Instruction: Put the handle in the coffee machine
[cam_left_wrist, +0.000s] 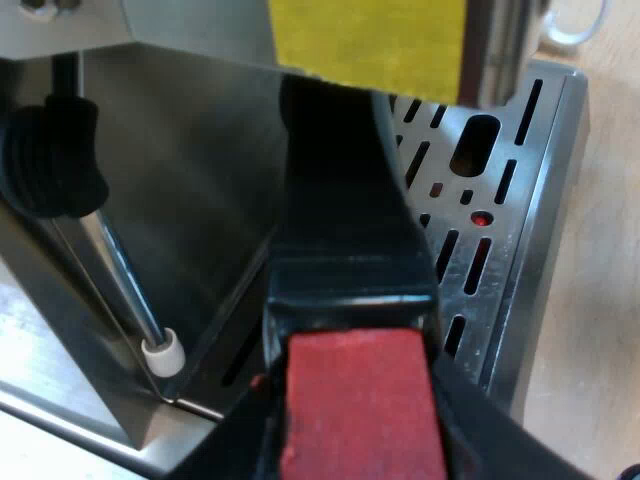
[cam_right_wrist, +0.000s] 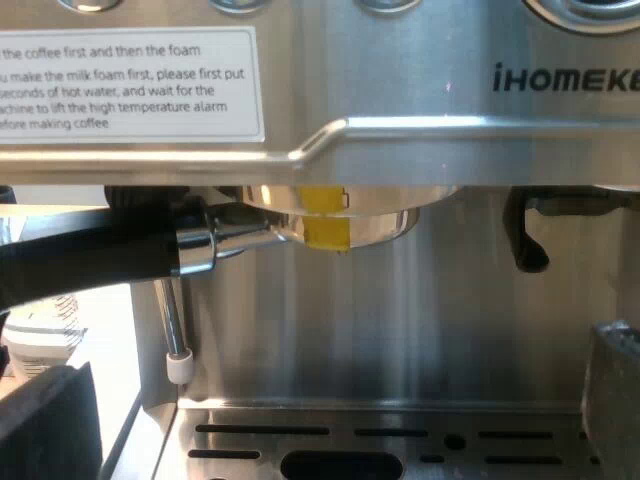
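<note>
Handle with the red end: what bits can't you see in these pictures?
- Left wrist view: the handle covers some slots of the drip tray.
- Right wrist view: the picture's edge cuts off the handle's red end and the last letters of the brand name.

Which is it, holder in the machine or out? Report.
In. The holder sits up under the espresso machine at its front, handle sticking out sideways. Whether it is fully locked: cannot tell.
</note>
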